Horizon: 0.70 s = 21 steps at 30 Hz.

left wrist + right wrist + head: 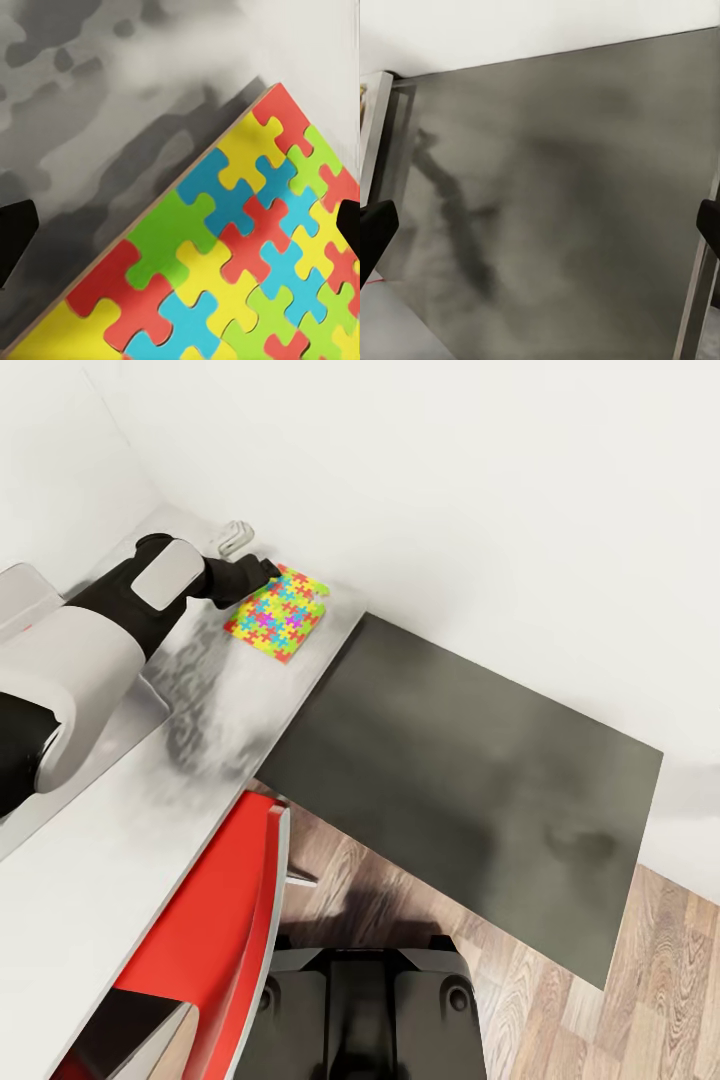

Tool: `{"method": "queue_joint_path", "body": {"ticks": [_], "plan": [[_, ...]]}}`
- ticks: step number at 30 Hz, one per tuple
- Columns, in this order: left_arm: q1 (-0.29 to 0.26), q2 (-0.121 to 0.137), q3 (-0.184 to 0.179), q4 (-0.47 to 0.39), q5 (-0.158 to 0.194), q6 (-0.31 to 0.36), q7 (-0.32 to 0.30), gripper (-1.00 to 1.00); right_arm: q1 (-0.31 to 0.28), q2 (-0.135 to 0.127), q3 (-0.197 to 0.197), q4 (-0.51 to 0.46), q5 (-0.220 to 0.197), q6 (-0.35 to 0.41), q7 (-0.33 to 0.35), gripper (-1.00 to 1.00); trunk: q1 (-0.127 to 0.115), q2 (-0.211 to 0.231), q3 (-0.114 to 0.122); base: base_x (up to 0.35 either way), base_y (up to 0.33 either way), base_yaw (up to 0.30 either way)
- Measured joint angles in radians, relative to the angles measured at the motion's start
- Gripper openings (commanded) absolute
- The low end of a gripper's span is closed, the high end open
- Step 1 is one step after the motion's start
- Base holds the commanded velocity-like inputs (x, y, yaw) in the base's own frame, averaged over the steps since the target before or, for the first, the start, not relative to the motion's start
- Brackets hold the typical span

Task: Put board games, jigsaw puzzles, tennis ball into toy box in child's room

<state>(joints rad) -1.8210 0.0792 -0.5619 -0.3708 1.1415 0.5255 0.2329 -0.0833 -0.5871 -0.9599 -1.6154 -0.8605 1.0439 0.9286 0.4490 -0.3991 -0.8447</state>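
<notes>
Two jigsaw puzzles [274, 615] lie overlapping on the light grey table [150, 830], near the wall; the upper one hides most of the lower. My left gripper [268, 571] hovers at their far corner. In the left wrist view the left gripper [180, 229] is open, its dark fingertips [15, 234] wide apart over the puzzle [247, 262] and its edge. The pale grey toy box [22, 595] sits at the far left, mostly hidden by my left arm. My right gripper [540, 229] hangs open and empty above the table's dark grey wing [570, 210].
A small white-grey object [232, 537] lies by the wall behind the puzzles. A red chair [215, 920] stands tucked under the table's front edge, beside my dark base [360, 1010]. The dark grey wing [470, 780] stretches right, with wooden floor [670, 980] beyond it.
</notes>
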Motion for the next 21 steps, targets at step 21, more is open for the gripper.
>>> {"method": "queue_joint_path", "body": {"ticks": [21], "plan": [[0.002,-0.006,0.006,0.001,0.004,0.014,0.01,1.0,0.001,0.0,0.0,0.0,0.0,0.0,0.0,1.0,-0.003,0.0,0.0,0.0,0.0,-0.052]]}}
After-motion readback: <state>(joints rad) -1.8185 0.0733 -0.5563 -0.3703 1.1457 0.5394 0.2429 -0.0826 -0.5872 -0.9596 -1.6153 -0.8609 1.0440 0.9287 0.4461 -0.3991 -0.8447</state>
